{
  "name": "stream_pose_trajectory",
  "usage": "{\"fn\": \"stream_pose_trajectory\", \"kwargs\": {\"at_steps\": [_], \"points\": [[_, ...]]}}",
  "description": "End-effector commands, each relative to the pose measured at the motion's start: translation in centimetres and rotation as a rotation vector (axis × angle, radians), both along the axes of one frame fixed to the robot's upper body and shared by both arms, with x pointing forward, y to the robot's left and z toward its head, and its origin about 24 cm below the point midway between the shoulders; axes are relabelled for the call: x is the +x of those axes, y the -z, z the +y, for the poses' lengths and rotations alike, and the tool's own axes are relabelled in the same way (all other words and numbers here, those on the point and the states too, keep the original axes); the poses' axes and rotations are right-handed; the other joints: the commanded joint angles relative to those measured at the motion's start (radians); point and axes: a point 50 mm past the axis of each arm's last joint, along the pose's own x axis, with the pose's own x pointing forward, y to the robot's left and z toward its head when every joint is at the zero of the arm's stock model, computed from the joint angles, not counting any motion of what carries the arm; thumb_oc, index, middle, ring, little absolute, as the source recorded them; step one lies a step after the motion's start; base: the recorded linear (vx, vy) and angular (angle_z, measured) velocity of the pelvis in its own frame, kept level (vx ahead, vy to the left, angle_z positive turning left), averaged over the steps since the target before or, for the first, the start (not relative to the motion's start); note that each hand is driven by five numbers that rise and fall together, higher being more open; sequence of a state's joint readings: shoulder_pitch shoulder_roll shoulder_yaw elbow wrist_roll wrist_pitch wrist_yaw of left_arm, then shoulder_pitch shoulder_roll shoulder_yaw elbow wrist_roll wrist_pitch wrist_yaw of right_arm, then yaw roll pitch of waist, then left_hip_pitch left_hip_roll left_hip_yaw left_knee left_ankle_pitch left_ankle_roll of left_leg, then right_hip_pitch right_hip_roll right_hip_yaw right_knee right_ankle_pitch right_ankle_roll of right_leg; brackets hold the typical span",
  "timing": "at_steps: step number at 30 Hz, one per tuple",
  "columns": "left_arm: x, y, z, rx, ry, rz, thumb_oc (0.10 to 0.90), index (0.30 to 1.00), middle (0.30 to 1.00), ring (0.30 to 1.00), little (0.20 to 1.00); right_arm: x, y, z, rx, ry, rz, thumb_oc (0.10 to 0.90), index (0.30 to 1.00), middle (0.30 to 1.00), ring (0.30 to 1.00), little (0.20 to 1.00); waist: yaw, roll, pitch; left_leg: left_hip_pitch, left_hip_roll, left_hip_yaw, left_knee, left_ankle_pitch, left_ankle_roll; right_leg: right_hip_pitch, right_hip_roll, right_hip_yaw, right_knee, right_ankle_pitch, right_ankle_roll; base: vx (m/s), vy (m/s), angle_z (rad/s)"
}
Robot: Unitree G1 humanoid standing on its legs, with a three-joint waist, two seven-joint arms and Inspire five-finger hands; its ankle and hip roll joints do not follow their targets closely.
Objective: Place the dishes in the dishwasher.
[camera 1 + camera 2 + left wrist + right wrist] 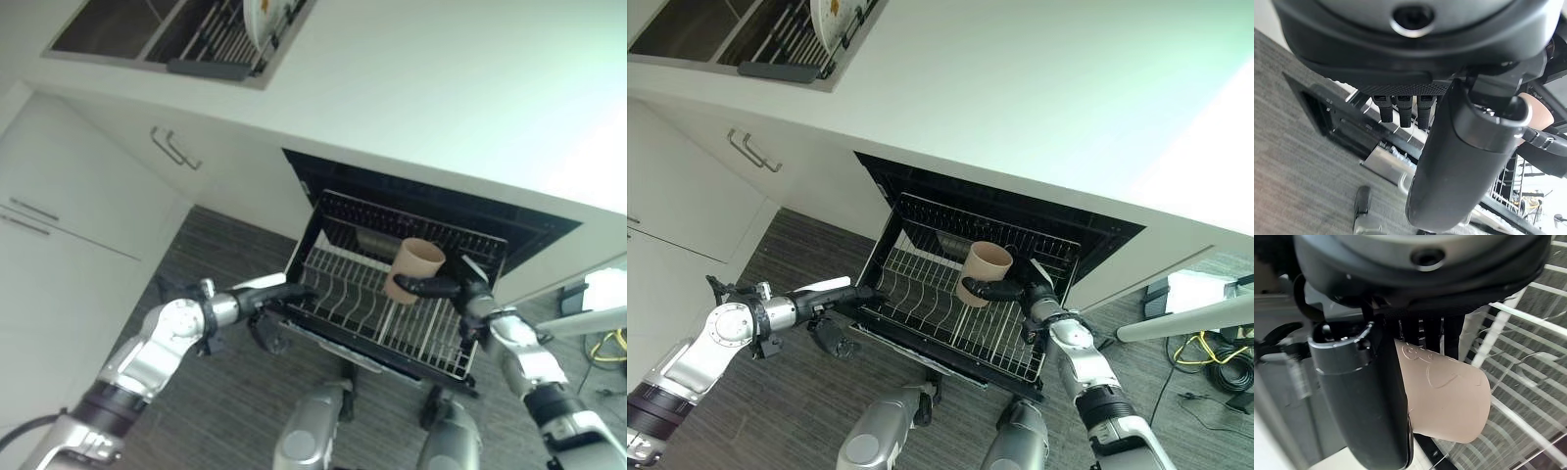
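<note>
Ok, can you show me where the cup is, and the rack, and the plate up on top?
cup (415, 268), left eye view, on its tan side wall.
dishwasher rack (345, 302), left eye view, on the bare white wires.
plate (826, 18), right eye view, on its white face.

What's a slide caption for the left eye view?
Right hand holds a tan cup over the pulled-out dishwasher rack; left hand rests at its edge.

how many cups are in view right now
1. The tan cup is held in the right hand, fingers and thumb curled round it, above the pulled-out dishwasher rack. More could be hidden deeper inside the dishwasher.
</note>
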State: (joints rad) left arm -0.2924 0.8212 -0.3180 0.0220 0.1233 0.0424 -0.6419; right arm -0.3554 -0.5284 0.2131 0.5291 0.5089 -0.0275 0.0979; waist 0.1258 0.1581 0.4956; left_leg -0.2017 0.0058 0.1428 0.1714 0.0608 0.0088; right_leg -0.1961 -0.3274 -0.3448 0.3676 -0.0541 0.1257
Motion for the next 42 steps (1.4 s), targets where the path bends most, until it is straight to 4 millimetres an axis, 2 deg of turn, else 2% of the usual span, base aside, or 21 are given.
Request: {"fn": "stream_pose_trajectory", "kwargs": {"at_steps": [1,10,14,18,23,28,35,36,37,42], "points": [[0.5,-4.6,0.2,0.000,0.051,-0.177,0.800,0.900,0.900,0.900,0.900,1.8,-5.9,0.2,-0.033,-0.012,-0.300,0.400,0.300,0.300,0.300,0.300,-0.006,-0.029,-0.020,-0.017,0.033,0.037,0.129,-0.171,-0.015,0.031,0.016,0.018,-0.068,0.017,0.079,-0.07,0.004,0.09],[1.2,-6.1,0.4,0.018,0.031,-0.234,0.800,0.900,0.900,0.900,0.900,1.6,-6.1,-2.6,-0.054,0.125,-0.338,0.400,0.300,0.300,0.300,0.300,-0.013,-0.033,0.018,-0.055,0.037,0.041,0.129,-0.167,-0.013,-0.009,0.026,0.025,-0.068,0.028,0.084,-0.07,-0.011,0.05],[1.4,-6.4,0.5,0.014,0.030,-0.242,0.800,0.900,0.900,0.900,0.900,1.6,-6.0,-2.5,-0.073,0.121,-0.337,0.400,0.300,0.300,0.300,0.300,-0.019,-0.033,0.023,-0.063,0.039,0.044,0.129,-0.167,-0.013,-0.021,0.030,0.032,-0.068,0.030,0.083,-0.03,-0.003,0.00],[1.6,-6.6,0.4,0.008,0.024,-0.253,0.800,0.900,0.900,0.900,0.900,1.4,-5.4,-2.4,-0.165,0.104,-0.335,0.400,0.300,0.300,0.300,0.300,-0.025,-0.030,0.024,-0.072,0.040,0.048,0.129,-0.167,-0.014,-0.033,0.032,0.034,-0.068,0.032,0.082,-0.03,0.010,-0.03],[1.4,-6.7,1.0,-0.005,-0.008,-0.258,0.800,0.900,0.900,0.900,0.900,0.2,-3.6,-2.8,-0.140,0.117,-0.289,0.400,0.300,0.300,0.300,0.300,-0.043,-0.032,0.024,-0.079,0.046,0.055,0.129,-0.168,-0.013,-0.049,0.038,0.043,-0.068,0.033,0.081,0.00,0.004,-0.01],[1.3,-6.6,1.4,-0.012,-0.038,-0.260,0.800,0.900,0.900,0.900,0.900,-0.8,-2.7,-2.7,-0.101,0.142,-0.308,0.400,0.300,0.300,0.300,0.300,-0.056,-0.034,0.024,-0.086,0.050,0.055,0.129,-0.169,-0.013,-0.062,0.044,0.055,-0.068,0.032,0.081,0.00,0.002,-0.01],[1.5,-7.4,1.6,-0.021,-0.047,-0.266,0.800,0.900,0.900,0.900,0.900,-1.4,-1.2,-2.3,-0.112,0.097,-0.244,0.400,0.300,0.300,0.300,0.300,-0.069,-0.036,0.024,-0.095,0.058,0.067,0.129,-0.171,-0.015,-0.076,0.049,0.061,-0.068,0.030,0.080,-0.03,-0.005,-0.07],[1.5,-7.5,1.5,-0.020,-0.045,-0.265,0.800,0.900,0.900,0.900,0.900,-1.4,-1.0,-2.3,-0.109,0.091,-0.231,0.519,0.479,0.479,0.479,0.479,-0.069,-0.035,0.024,-0.095,0.057,0.067,0.129,-0.171,-0.015,-0.076,0.049,0.061,-0.068,0.030,0.080,0.00,0.000,0.00],[1.5,-7.6,1.5,-0.016,-0.042,-0.265,0.800,0.900,0.900,0.900,0.900,-1.4,-0.7,-2.2,-0.102,0.090,-0.219,0.800,0.900,0.900,0.900,0.900,-0.069,-0.035,0.024,-0.096,0.058,0.067,0.129,-0.171,-0.014,-0.077,0.049,0.060,-0.068,0.031,0.080,0.00,0.000,0.00],[1.5,-8.1,1.6,-0.005,-0.043,-0.269,0.800,0.900,0.900,0.900,0.900,-1.5,-1.1,-1.7,-0.142,0.056,-0.261,0.800,0.900,0.900,0.900,0.900,-0.072,-0.035,0.024,-0.097,0.061,0.072,0.129,-0.171,-0.014,-0.079,0.050,0.059,-0.068,0.032,0.081,0.00,0.000,0.00]]}}
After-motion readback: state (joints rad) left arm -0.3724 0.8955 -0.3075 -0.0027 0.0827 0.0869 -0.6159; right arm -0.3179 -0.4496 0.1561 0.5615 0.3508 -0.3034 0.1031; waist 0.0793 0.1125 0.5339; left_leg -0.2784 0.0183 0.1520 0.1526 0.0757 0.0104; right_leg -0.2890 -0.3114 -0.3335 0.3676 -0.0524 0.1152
